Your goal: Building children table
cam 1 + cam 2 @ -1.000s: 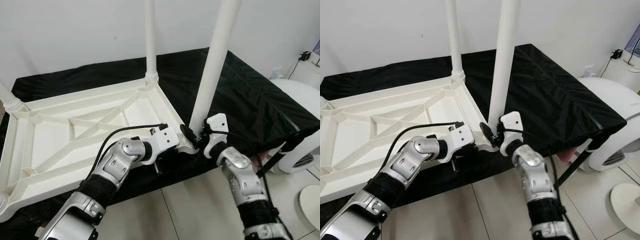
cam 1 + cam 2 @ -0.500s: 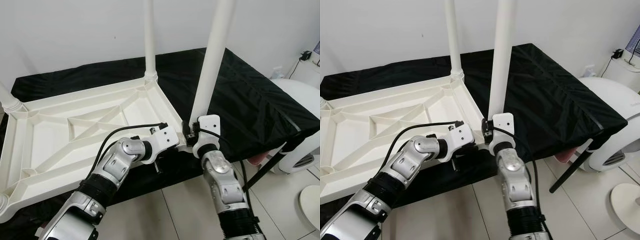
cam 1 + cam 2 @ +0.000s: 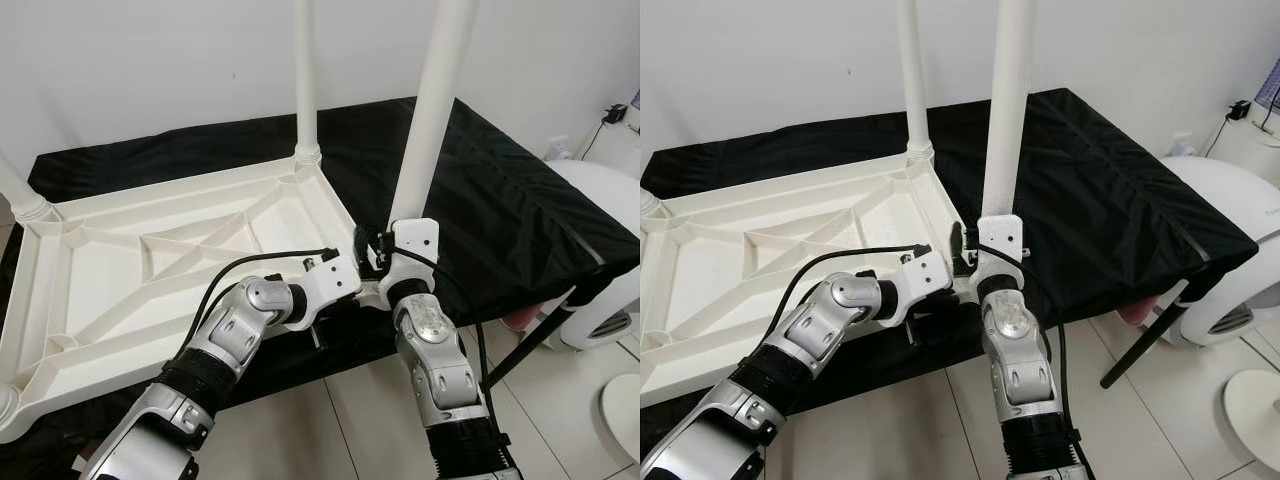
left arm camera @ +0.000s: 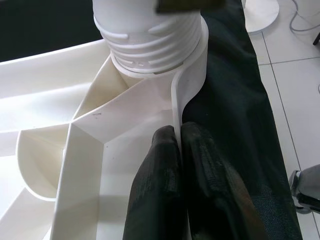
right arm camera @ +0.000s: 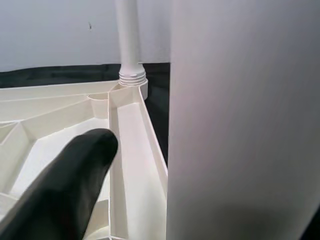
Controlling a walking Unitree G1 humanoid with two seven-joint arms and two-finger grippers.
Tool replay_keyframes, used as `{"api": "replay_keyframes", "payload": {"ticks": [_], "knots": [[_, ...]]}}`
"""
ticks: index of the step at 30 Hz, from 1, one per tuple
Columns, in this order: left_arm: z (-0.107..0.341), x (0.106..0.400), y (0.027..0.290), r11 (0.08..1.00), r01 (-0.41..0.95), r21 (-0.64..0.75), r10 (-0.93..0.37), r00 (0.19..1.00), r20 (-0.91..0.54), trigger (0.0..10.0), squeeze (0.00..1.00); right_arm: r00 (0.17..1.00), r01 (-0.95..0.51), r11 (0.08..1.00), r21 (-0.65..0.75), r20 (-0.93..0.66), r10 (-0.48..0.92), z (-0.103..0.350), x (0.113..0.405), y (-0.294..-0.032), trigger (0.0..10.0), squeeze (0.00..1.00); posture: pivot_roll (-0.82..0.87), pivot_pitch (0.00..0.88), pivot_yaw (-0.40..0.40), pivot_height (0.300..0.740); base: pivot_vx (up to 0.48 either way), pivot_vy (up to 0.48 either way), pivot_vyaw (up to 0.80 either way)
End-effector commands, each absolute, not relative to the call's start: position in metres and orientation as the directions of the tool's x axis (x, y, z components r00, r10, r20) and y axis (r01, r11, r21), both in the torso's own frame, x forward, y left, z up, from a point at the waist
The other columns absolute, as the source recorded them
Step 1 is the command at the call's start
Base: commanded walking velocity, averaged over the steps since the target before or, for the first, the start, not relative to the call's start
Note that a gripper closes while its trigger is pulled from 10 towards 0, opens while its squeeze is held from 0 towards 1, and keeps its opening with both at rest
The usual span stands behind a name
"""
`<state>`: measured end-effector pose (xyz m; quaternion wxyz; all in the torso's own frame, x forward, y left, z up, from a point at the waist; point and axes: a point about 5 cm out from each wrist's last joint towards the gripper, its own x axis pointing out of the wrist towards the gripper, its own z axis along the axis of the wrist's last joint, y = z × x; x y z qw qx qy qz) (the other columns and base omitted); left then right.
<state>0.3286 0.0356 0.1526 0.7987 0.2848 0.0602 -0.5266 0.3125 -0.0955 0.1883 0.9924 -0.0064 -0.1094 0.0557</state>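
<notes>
Between my left gripper's pinched fingers sits the tabletop rim, steadying it while my right gripper, beside it, is open around the leg for screwing in.

The tabletop and legs look like smooth, matt white plastic, the near leg's base moulded with threaded ridges. A black cloth with a slight sheen and fine creases covers the counter, over a glossy tiled floor. The arms are brushed silver metal with white plastic wrists, and the fingers are matt black, rubbery-looking.
</notes>
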Motion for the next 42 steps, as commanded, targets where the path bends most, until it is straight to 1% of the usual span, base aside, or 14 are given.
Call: {"api": "replay_keyframes", "payload": {"ticks": [1,4,5,6,7,22,23,25,26,30,31,32,33,42], "knots": [[0.157,0.328,0.031,0.270,0.864,0.424,-0.815,0.440,-0.377,10.0,0.00,0.971,-0.102,0.995,-0.022,0.214,0.105,0.187,0.311,-0.096,10.0,1.00,-0.10,0.045,0.032,0.740,0.000,0.000,0.00],[0.157,0.328,0.031,0.269,0.865,0.424,-0.816,0.439,-0.377,10.0,0.00,0.971,-0.099,0.995,-0.026,0.216,0.103,0.188,0.311,-0.098,10.0,1.00,-0.10,0.045,0.034,0.740,0.000,0.000,0.00],[0.157,0.328,0.031,0.268,0.865,0.424,-0.816,0.438,-0.377,10.0,0.00,0.970,-0.104,0.994,-0.025,0.217,0.107,0.188,0.311,-0.099,10.0,0.22,-0.10,0.045,0.034,0.740,0.000,0.000,0.00],[0.157,0.328,0.031,0.268,0.865,0.424,-0.816,0.438,-0.377,10.0,0.00,0.970,-0.104,0.994,-0.025,0.217,0.107,0.188,0.311,-0.099,10.0,0.22,-0.10,0.045,0.034,0.740,0.000,0.000,0.00],[0.157,0.328,0.031,0.267,0.865,0.424,-0.816,0.437,-0.378,10.0,0.00,0.968,-0.124,0.992,-0.018,0.218,0.125,0.189,0.310,-0.100,10.0,0.00,-0.10,0.047,0.037,0.740,0.000,0.000,0.00],[0.157,0.329,0.031,0.267,0.869,0.416,-0.815,0.434,-0.384,10.0,0.00,0.956,-0.224,0.974,-0.047,0.184,0.228,0.181,0.309,-0.123,10.0,0.00,-0.11,0.048,0.044,0.740,0.000,0.000,0.00],[0.156,0.328,0.031,0.267,0.872,0.410,-0.817,0.430,-0.385,10.0,0.35,0.955,-0.229,0.972,-0.054,0.182,0.235,0.181,0.309,-0.124,10.0,0.00,-0.11,0.048,0.044,0.740,0.000,0.000,0.00],[0.156,0.328,0.031,0.267,0.872,0.410,-0.817,0.430,-0.385,10.0,0.35,0.955,-0.229,0.972,-0.054,0.182,0.235,0.181,0.309,-0.124,10.0,0.00,-0.11,0.048,0.044,0.740,0.000,0.000,0.00],[0.156,0.328,0.031,0.268,0.875,0.402,-0.818,0.427,-0.385,10.0,1.00,0.952,-0.240,0.969,-0.061,0.179,0.248,0.181,0.309,-0.125,10.0,0.00,-0.11,0.048,0.044,0.740,0.000,0.000,0.00],[0.156,0.328,0.032,0.270,0.872,0.409,-0.815,0.433,-0.385,10.0,1.00,0.949,-0.254,0.965,-0.065,0.176,0.262,0.180,0.310,-0.128,10.0,0.00,-0.10,0.048,0.042,0.740,0.000,0.000,0.00],[0.156,0.328,0.032,0.270,0.871,0.411,-0.814,0.434,-0.386,10.0,0.90,0.949,-0.256,0.964,-0.066,0.175,0.264,0.180,0.310,-0.128,10.0,0.00,-0.10,0.048,0.042,0.740,0.000,0.000,0.00],[0.156,0.328,0.032,0.270,0.871,0.411,-0.814,0.434,-0.386,10.0,0.90,0.949,-0.256,0.964,-0.066,0.175,0.264,0.180,0.310,-0.128,10.0,0.00,-0.10,0.048,0.042,0.740,0.000,0.000,0.00],[0.156,0.328,0.032,0.267,0.872,0.411,-0.814,0.432,-0.387,10.0,0.00,0.948,-0.259,0.963,-0.067,0.175,0.267,0.180,0.311,-0.130,10.0,0.00,-0.10,0.045,0.042,0.740,0.000,0.000,0.00],[0.159,0.330,0.034,0.265,0.868,0.420,-0.815,0.434,-0.383,10.0,0.00,0.943,-0.274,0.959,-0.074,0.173,0.283,0.180,0.312,-0.132,10.0,0.00,-0.10,0.038,0.040,0.740,0.000,0.000,0.00]]}}
